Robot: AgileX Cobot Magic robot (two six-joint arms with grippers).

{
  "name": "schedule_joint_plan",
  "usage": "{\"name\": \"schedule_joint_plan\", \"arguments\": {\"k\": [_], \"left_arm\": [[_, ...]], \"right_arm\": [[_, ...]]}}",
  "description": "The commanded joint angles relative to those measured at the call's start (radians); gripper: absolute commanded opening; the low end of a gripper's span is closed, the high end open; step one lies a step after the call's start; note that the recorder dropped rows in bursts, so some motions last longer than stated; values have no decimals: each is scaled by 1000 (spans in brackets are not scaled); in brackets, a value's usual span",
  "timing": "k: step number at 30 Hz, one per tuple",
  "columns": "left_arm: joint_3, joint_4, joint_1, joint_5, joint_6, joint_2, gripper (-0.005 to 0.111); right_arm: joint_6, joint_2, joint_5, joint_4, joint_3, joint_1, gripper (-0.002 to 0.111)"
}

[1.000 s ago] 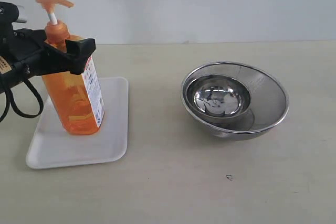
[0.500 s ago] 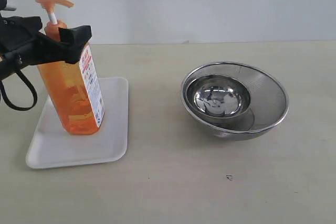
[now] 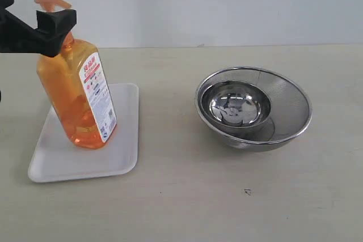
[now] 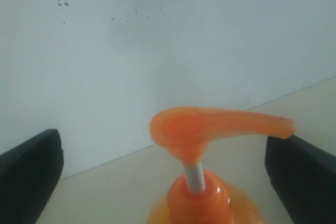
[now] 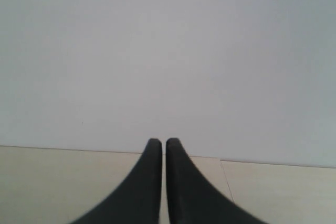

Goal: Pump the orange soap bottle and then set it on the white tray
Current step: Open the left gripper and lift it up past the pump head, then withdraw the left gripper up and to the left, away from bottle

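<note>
Now finds the left gripper [image 4: 165,171] spread wide, gripping nothing, straddling the orange pump head [image 4: 199,127] of the tall translucent orange soap bottle [image 3: 74,94]. Below that gripper, leans tilted on the flat white rectangular tray [image 3: 122,140]. Shows the right gripper [image 5: 163,148] pinched closed, empty.

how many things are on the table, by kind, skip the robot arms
orange soap bottle: 1
white tray: 1
steel bowls: 2 (large bowl, small bowl sitting inside it)
total: 4
</note>
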Motion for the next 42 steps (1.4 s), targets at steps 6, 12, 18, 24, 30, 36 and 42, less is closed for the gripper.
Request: {"name": "schedule_joint_plan", "arguments": {"k": [6, 12, 18, 24, 30, 36, 42], "left_arm": [[-3, -19, 2, 214, -5, -151, 97], [-3, -49, 2, 114, -20, -200, 97], [-3, 4, 2, -10, -184, -200, 97], [-3, 60, 2, -4, -208, -164, 97], [-3, 27, 2, -104, -173, -76, 97], [-8, 13, 2, -220, -173, -40, 97], [-8, 11, 2, -143, -169, -30, 97]], "right_arm": [[26, -9, -15, 13, -2, -7, 0], [58, -9, 11, 34, -2, -7, 0], [65, -9, 12, 34, -2, -7, 0], [68, -9, 19, 34, -2, -7, 0], [73, -9, 55, 38, -2, -7, 0], [69, -9, 72, 38, -2, -7, 0], [67, -9, 80, 38, -2, -7, 0]]}}
